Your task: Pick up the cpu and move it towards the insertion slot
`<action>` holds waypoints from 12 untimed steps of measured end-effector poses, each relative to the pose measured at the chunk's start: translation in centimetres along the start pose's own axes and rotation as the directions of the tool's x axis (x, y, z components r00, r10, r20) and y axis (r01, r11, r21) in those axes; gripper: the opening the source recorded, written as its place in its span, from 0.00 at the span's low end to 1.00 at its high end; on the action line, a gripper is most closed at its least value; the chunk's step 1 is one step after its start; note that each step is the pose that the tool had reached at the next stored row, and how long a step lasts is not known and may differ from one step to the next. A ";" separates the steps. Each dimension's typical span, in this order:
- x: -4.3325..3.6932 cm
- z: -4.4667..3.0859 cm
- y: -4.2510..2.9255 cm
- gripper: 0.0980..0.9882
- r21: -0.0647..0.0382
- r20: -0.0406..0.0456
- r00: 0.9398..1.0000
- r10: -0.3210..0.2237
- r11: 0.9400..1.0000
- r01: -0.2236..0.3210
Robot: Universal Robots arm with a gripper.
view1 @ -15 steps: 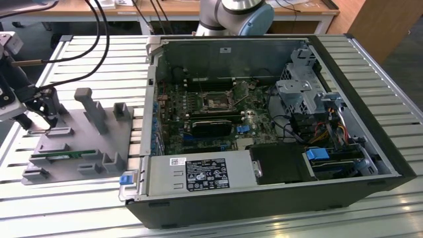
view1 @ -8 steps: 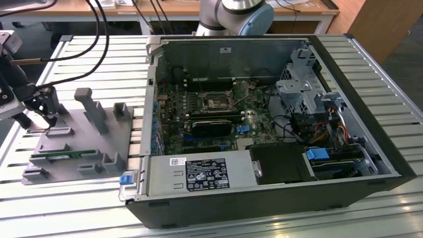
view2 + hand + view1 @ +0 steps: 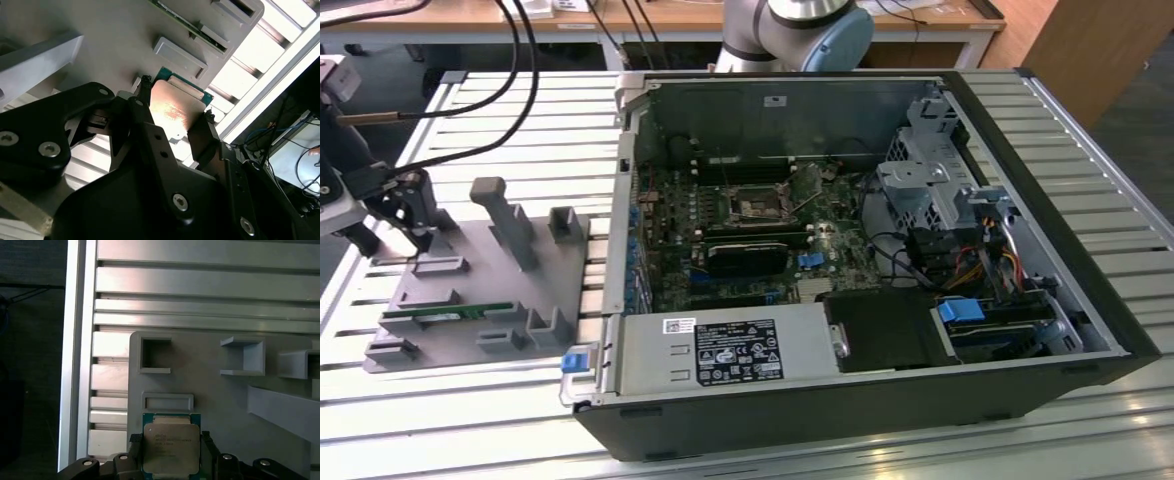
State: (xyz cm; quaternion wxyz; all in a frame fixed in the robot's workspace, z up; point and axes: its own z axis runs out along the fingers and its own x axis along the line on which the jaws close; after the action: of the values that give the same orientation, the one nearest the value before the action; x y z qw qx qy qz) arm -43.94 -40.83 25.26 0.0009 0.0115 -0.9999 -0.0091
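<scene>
**Exterior view, from its left to its right.** The pincer (image 3: 398,222) stands over the left end of a grey holder plate (image 3: 480,255), which rests on the slatted metal tabletop (image 3: 1101,150). In the first wrist view, its two black fingers (image 3: 136,454) are closed against opposite edges of the cpu (image 3: 171,447) and grip it. The chip's silver lid carries faint lines of print. The chip sits just beside a low rectangular pocket (image 3: 167,401) of the plate; it is lifted clear of the plate. A green memory stick (image 3: 447,312) lies in a slot near the plate's near edge. Further right, the open computer case (image 3: 854,425) holds the motherboard with the insertion slot (image 3: 758,207), well apart from the chip. A power supply (image 3: 654,365) inside the case's near wall bears a black-and-white printed label (image 3: 734,352).
</scene>
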 end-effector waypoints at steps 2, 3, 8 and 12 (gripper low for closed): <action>0.00 -0.19 0.00 0.50 0.000 0.000 1.000 0.000 1.000 0.000; 0.00 -0.30 0.01 0.50 0.000 0.000 1.000 0.000 1.000 0.000; 0.00 -0.94 0.02 0.50 0.000 0.000 1.000 0.000 1.000 0.000; 0.00 -1.56 0.04 0.50 0.000 0.000 1.000 0.000 1.000 0.000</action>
State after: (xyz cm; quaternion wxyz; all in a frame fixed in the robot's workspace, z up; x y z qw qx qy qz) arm -43.94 -40.82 26.82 0.0010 0.0115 -0.9999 -0.0091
